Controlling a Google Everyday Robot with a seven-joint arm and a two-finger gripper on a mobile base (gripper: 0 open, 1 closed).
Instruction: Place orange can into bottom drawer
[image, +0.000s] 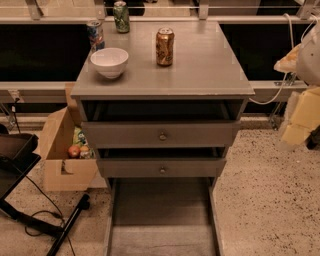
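While the orange can (165, 46) stands up straight on the smooth grey top of the cabinet (200, 70), near the middle, the bottom drawer (162, 210) is pulled far out down below, and the can is not in it. That drawer is a long, flat grey tray with low side walls. The can is round and shiny, gold-orange with dark marks and a silver top, and I cannot read the marks. Near it on the left sits a round white bowl (109, 61), smooth and glossy. Behind the bowl stands a blue-and-red can (95, 35), and farther back a green can (120, 16), both upright, and I cannot read their labels either. Two more grey drawers sit above the bottom one, each with a small round knob (163, 136) in the middle and a dark gap above it. The gripper (300, 117) is at the right edge, out beside the cabinet and higher than its top, well apart from the can. It looks pale yellow and blocky, and it hangs under a round white part of the arm (311, 52). I cannot tell if the gripper is apart or together. The floor (265, 200) is speckled like stone. A brown cardboard box (57, 170) on the left of the cabinet holds some colourful things.
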